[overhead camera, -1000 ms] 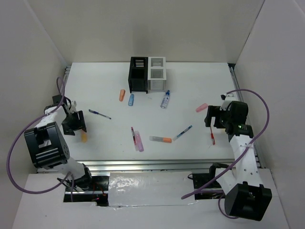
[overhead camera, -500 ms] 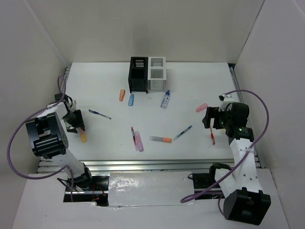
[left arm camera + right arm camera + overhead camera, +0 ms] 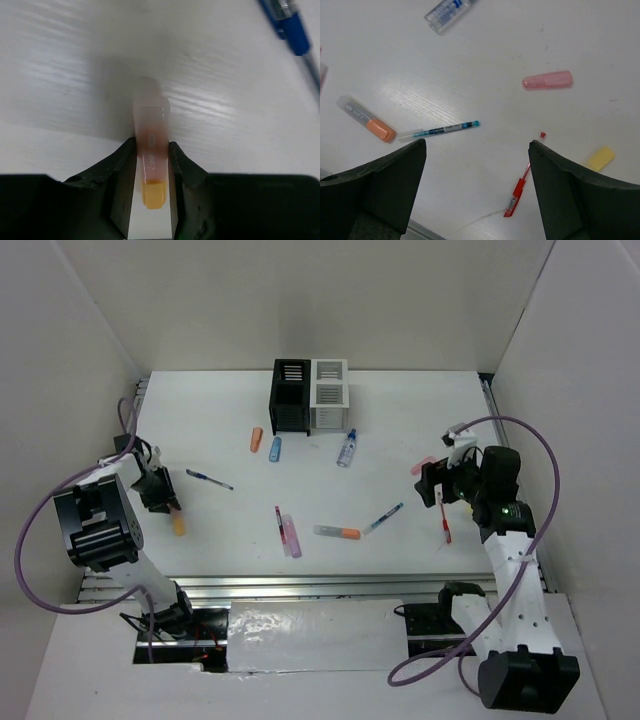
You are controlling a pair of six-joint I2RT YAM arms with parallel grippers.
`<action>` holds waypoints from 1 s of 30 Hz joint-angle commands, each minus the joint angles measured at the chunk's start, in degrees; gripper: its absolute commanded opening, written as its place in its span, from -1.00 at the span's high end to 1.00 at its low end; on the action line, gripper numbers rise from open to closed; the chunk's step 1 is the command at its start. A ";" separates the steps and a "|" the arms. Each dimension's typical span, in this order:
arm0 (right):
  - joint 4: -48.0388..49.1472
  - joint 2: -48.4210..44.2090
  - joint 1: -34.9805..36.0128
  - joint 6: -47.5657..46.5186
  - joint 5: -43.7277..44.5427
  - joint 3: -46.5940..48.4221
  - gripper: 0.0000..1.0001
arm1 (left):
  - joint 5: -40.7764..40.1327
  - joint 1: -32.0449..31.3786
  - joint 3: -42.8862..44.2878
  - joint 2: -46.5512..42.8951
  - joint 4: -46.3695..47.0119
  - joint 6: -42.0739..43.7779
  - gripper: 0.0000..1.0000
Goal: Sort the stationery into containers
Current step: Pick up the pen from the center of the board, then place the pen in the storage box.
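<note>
My left gripper point(image 3: 163, 497) is low at the table's left edge, shut on a stubby orange-yellow marker point(image 3: 178, 525). In the left wrist view the marker point(image 3: 151, 120) sits between both fingers, touching each. My right gripper point(image 3: 437, 483) hangs open and empty above the table at the right, jaws wide apart point(image 3: 477, 150). Under it lie a red pen point(image 3: 520, 187), a pink marker point(image 3: 547, 80), a yellow marker point(image 3: 600, 158) and a thin blue pen point(image 3: 440, 131). The joined black box point(image 3: 290, 397) and white box point(image 3: 329, 395) stand at the back centre.
A clear tube point(image 3: 347, 448), an orange marker point(image 3: 257, 439) and a blue marker point(image 3: 275, 448) lie before the boxes. A blue pen point(image 3: 209, 479) lies near my left gripper. A red pen point(image 3: 279, 520), a pink marker point(image 3: 291, 536) and a grey-orange marker point(image 3: 338, 532) lie mid-front.
My left gripper has settled over the orange-yellow marker and closed on it. My right arm has swung left and a little farther from the right wall, still open.
</note>
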 commanded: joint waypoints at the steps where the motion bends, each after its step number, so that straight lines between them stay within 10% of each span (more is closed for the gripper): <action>1: 2.72 0.63 4.70 -6.97 -2.15 5.88 -0.79 | 11.03 -0.29 2.71 0.93 -0.38 -2.95 0.57; 12: 14.66 3.18 37.28 -40.66 -1.35 7.05 -0.82 | 35.30 -5.03 12.83 -2.58 -11.18 -7.17 0.83; 30: 35.24 32.34 62.11 -70.60 -10.50 15.30 -0.50 | 24.23 -24.36 13.00 -10.33 -17.43 -15.96 0.82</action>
